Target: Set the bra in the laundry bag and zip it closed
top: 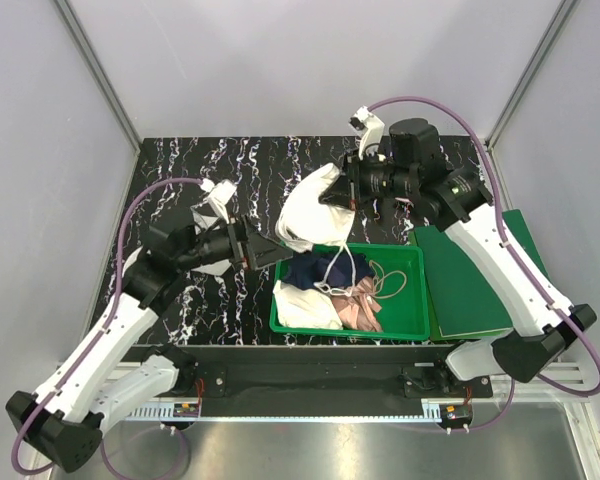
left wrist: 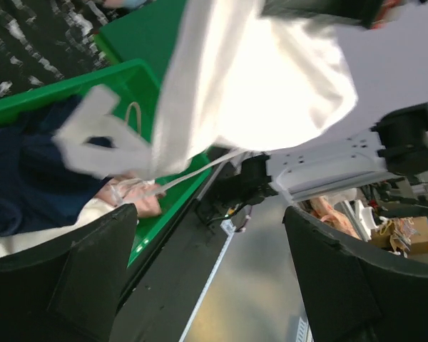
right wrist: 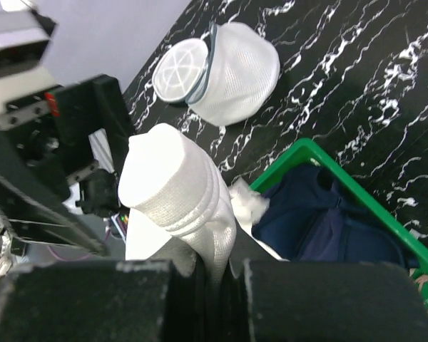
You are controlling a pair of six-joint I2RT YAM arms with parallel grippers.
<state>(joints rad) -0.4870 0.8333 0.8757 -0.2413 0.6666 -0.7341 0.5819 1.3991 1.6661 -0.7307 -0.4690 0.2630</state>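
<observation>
Bra (top: pixel 310 205) hangs clamped by its upper edge in the right jaws, held up just past the far rim of the green bin (top: pixel 400 247). A thin strap (top: pixel 350 265) trails from it down onto the clothes inside. The left jaws are spread wide with nothing in them, just beside the bra's lower edge, and whether they touch it I cannot tell. The mesh bag (right wrist: pixel 232 68) lies on the desk (top: pixel 180 160) to the left of the left jaws, well apart from the right jaws.

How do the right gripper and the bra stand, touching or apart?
Touching. The right wrist view shows the right gripper shut on the bra, with the cup's edge squeezed between the closed jaws.
</observation>
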